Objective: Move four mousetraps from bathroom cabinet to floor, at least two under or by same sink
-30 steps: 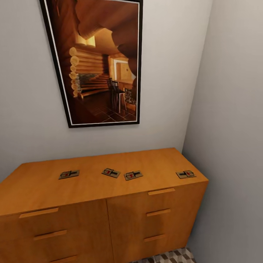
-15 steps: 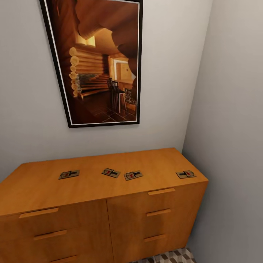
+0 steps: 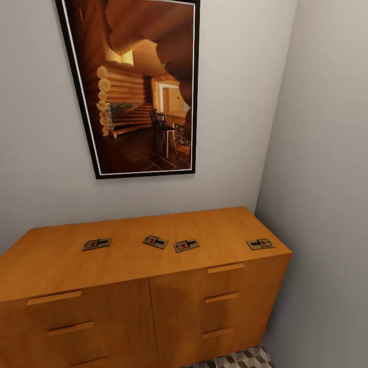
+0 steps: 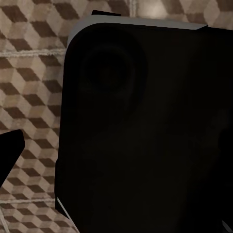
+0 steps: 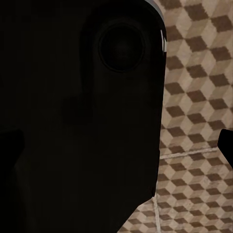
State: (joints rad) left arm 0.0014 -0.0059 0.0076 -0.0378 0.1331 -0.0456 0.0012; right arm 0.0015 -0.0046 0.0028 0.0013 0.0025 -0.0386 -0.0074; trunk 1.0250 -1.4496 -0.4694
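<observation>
Four mousetraps lie flat in a loose row on top of the orange-brown cabinet (image 3: 51, 260): one at the left (image 3: 96, 244), two close together in the middle (image 3: 155, 241) (image 3: 186, 245), and one by the right end (image 3: 260, 244). All the cabinet's drawers are closed. A strip of cube-patterned bathroom floor (image 3: 240, 358) shows at the cabinet's foot. My left gripper (image 4: 116, 160) and right gripper (image 5: 116, 150) hang low over the same tiles (image 4: 34, 73) (image 5: 199, 97). A dark fingertip (image 4: 9, 155) (image 5: 227, 145) sits at the picture's edge in each wrist view, with nothing held.
A large black-framed picture (image 3: 140, 87) of a log interior hangs on the wall above the cabinet. A grey side wall (image 3: 327, 204) stands tight against the cabinet's right end. A big black rounded part of the robot (image 4: 145, 126) (image 5: 77, 107) blocks most of both wrist views.
</observation>
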